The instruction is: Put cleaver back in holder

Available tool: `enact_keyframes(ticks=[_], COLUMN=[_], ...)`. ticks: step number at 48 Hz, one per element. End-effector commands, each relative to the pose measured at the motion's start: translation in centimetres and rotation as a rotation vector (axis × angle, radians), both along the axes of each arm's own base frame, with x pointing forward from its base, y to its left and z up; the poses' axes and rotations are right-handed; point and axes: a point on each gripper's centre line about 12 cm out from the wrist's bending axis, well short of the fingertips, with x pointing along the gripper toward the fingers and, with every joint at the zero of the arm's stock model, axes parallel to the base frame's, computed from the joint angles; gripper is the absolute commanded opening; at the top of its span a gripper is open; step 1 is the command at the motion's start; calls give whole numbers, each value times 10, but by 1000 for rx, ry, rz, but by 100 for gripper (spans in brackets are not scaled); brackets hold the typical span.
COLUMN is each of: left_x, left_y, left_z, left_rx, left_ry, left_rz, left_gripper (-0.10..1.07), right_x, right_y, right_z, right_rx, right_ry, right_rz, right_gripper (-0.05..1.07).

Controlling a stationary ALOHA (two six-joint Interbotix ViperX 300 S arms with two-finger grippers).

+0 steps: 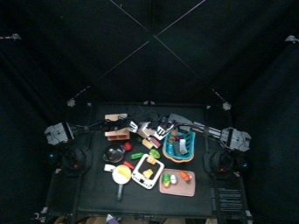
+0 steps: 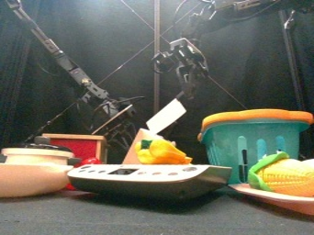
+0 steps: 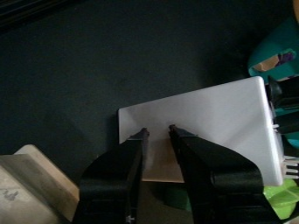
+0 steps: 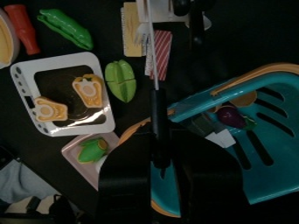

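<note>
Front view: kitchen scale (image 2: pixel 147 177) sits front centre, bowl (image 2: pixel 33 171) to its left, basket (image 2: pixel 255 138) behind to its right. Cleaver blade (image 2: pixel 164 116) tilts up behind the scale, holder (image 2: pixel 73 145) behind the scale too. Corn (image 2: pixel 289 174) lies on a board at far right.

The top view looks straight down from high above; the front view sits level, close; both share the teal basket (image 1: pixel 183 149).

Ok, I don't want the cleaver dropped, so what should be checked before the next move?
1. Cleaver gripped: ok, the right gripper has its jaws on the handle.
2. Holder in sight: ok, close beside the left jaws.
3. Blade upright over the holder: not ok, it is tilted and off to one side.
4. Holder's slot free: cannot tell.
5. Right gripper out of the way: not ok, it holds the cleaver.
</note>
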Motion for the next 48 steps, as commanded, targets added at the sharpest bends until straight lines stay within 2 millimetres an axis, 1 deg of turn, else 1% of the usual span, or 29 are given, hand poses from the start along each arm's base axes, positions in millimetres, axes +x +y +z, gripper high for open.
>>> enact_keyframes(ticks=[1,28,33,40,48], left_x=[-3,-3,-3,-3,-3], left_y=[-2,-2,-2,-2,-2], left_z=[-4,-4,-4,-4,-5], left_rx=[-18,-19,-18,-19,-20], left_ry=[14,15,14,15,16], left_rz=[4,4,4,4,4], left_gripper=[71,71,71,71,71], right_x=[-5,-2,-1,-1,-3], right_y=[2,12,13,10,7], right_z=[26,22,18,13,18], right_rx=[-26,-20,-15,-17,-42], right_ry=[-68,-58,-46,-28,-35], right_rz=[1,27,31,29,23], right_gripper=[45,45,45,45,45])
